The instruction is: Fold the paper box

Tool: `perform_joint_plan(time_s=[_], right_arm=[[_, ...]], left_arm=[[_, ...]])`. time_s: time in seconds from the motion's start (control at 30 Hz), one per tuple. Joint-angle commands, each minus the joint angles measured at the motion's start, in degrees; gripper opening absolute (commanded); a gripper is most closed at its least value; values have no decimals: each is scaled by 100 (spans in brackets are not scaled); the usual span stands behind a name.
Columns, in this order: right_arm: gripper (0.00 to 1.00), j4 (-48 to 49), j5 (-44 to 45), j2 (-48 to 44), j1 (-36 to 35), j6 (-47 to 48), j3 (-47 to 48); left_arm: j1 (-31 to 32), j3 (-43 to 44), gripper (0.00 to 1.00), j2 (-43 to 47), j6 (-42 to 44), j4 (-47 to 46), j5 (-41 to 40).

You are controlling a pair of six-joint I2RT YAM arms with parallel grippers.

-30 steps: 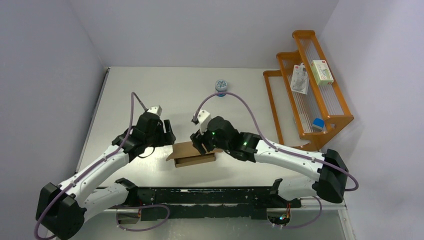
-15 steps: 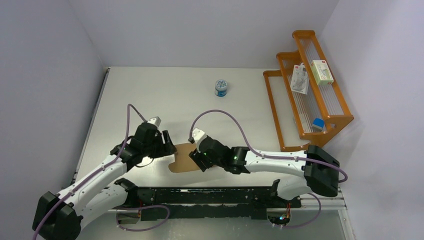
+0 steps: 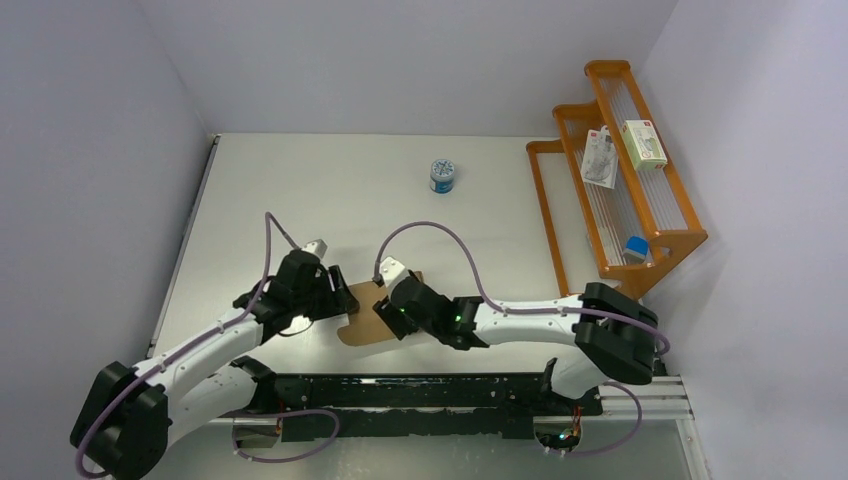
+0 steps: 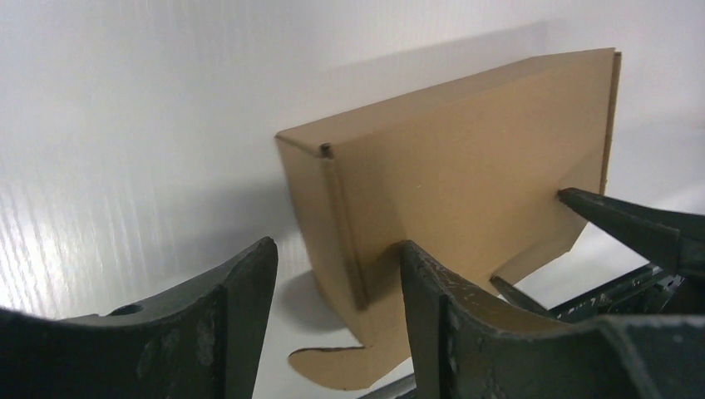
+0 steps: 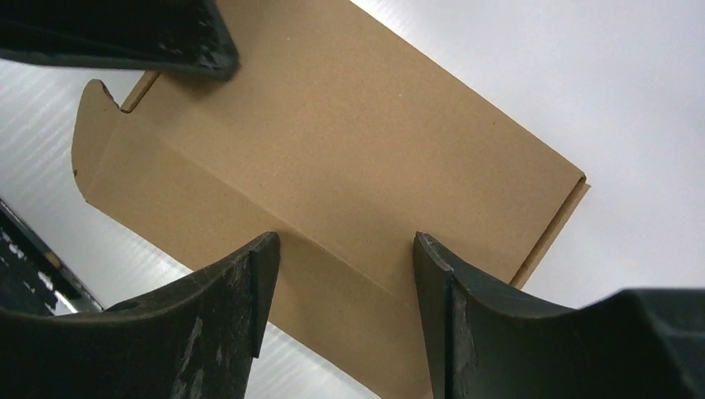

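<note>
The left gripper [image 4: 337, 253] had its two black fingers parted and held nothing. The short end of the plain brown cardboard paper box [image 4: 465, 158] sat in the gap. In the left wrist view the box's corner edge lay close against the finger on the right, and bare surface showed between the box and the other finger. The right gripper [image 5: 345, 241] also stood with its jaws well apart and nothing clamped between them. Both of its fingers were over the box's broad flat panel, which spread past them on either side. One fingertip [image 4: 582, 201] met that panel's far end, but I could not tell how hard it pressed.

The box was partly formed, an oblong with a rounded flap lying loose at its foot. It rested on the white table [image 3: 300, 190] between the two grippers, just ahead of the black rail [image 3: 420, 390] at the near edge. Well apart, toward the back, stood a blue-and-white round tin [image 3: 443, 175]. At the right, an orange tiered rack [image 3: 640, 270] held small white printed packages [image 3: 645, 143].
</note>
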State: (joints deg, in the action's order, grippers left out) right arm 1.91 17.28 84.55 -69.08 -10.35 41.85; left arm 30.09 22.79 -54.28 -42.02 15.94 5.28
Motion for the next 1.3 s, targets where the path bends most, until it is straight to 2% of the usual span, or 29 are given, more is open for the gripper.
perform_joint_plan(time_s=[0.0, 0.27, 0.5, 0.73, 0.93, 1.07, 1.27], right_arm=[[64, 336, 17, 382, 138, 232, 286], [66, 415, -363, 273, 996, 403, 646], [66, 450, -562, -254, 1906, 70, 217], [62, 746, -857, -361, 2087, -218, -322], [63, 195, -633, -590, 1756, 826, 68], [65, -76, -411, -613, 1340, 1286, 346], [67, -437, 239, -126, 444, 1859, 768]], left_arm=[[-12, 17, 61, -389, 57, -750, -425], [-62, 460, 59, -1298, 424, -1533, -1118], [-112, 702, 57, -2139, 546, -2321, -946], [-117, 690, 59, -2671, 592, -2889, -585], [-178, 526, 64, -2005, 599, -2997, -517], [-187, 542, 69, -1231, 712, -2442, -1167], [-220, -39, 77, -140, 557, -2345, -1913]])
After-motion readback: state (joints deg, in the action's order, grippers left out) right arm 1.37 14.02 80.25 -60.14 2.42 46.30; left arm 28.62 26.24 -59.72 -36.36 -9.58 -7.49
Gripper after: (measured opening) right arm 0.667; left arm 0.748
